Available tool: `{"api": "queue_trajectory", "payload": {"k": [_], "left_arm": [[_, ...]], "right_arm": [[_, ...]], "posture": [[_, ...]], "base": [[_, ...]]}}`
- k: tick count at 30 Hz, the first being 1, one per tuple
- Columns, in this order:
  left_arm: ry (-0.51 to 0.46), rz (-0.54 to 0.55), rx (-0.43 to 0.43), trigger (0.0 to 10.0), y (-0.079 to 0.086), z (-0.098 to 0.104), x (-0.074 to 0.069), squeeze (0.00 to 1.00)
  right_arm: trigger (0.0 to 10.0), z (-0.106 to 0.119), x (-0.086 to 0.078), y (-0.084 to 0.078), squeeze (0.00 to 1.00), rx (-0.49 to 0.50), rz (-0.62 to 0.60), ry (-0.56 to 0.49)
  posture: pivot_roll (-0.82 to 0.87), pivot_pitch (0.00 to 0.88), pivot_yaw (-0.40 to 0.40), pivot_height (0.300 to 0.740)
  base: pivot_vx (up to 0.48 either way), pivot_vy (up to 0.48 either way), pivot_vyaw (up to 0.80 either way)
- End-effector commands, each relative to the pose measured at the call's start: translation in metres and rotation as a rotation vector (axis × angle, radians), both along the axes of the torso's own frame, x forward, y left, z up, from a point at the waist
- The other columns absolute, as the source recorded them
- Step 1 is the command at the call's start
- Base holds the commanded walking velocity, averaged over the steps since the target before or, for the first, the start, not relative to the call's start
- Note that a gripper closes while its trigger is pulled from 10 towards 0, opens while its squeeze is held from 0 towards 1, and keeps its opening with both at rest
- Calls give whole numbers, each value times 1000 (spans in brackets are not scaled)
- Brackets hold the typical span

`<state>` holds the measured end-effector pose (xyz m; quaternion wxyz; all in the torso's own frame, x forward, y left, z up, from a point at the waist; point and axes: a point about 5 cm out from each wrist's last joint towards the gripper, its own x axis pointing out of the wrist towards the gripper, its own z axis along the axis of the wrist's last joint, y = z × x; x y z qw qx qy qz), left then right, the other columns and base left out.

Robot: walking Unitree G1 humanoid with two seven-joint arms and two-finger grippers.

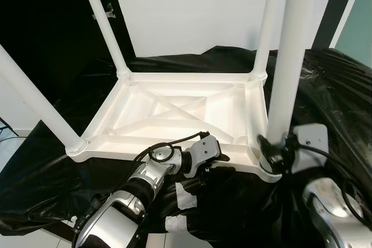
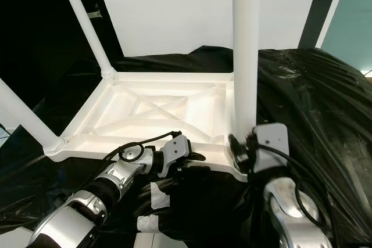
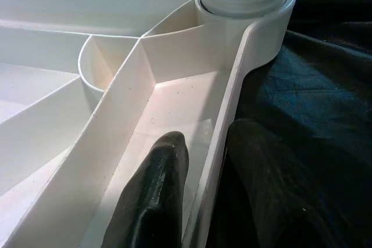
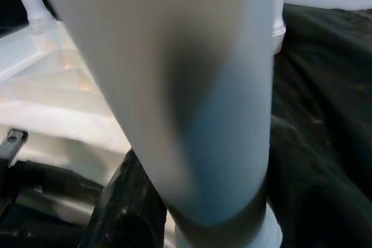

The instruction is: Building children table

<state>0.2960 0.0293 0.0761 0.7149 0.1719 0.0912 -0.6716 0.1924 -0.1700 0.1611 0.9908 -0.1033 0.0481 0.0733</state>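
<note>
A white plastic children's table (image 1: 174, 108) lies upside down on a black sheet, its ribbed underside facing up. Legs stand in the far-left (image 1: 104, 21), far-right (image 1: 267, 21) and near-left (image 1: 35, 97) corners. My left gripper (image 3: 206, 201) is shut on the table's near rim (image 3: 224, 114), one finger inside the wall and one outside, a short way from the near-right corner socket (image 3: 244, 4). My right gripper (image 1: 270, 152) is shut on the base of the near-right leg (image 1: 290, 56), which stands upright in that socket and looms large in the right wrist view (image 4: 192, 85).
Black plastic sheeting (image 1: 343, 85) covers the surface under and around the table and bulges up on the right. Strips of white tape (image 1: 186, 198) lie on it near my left arm. A white wall (image 1: 197, 10) stands behind.
</note>
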Motion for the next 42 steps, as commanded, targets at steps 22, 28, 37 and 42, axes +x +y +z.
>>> {"api": "queue_trajectory", "payload": {"k": [22,28,37,42], "left_arm": [[-10,263,93,10000,13,-28,2,0],[-15,253,94,10000,11,-28,1,0],[-11,252,88,10000,9,-28,0,0],[-14,249,91,10000,8,-29,-1,0]], "right_arm": [[10000,-46,-18,-9,0,36,-24,207],[10000,-52,-21,-14,0,62,-63,260],[10000,-49,-22,-21,0,165,-108,311],[10000,-49,-20,-22,0,243,-121,349]], "posture": [[-179,0,73,740],[-186,0,75,740],[-189,0,63,740],[-186,0,60,740]], "base": [[0,0,0],[0,0,0],[0,0,0],[0,0,0]]}}
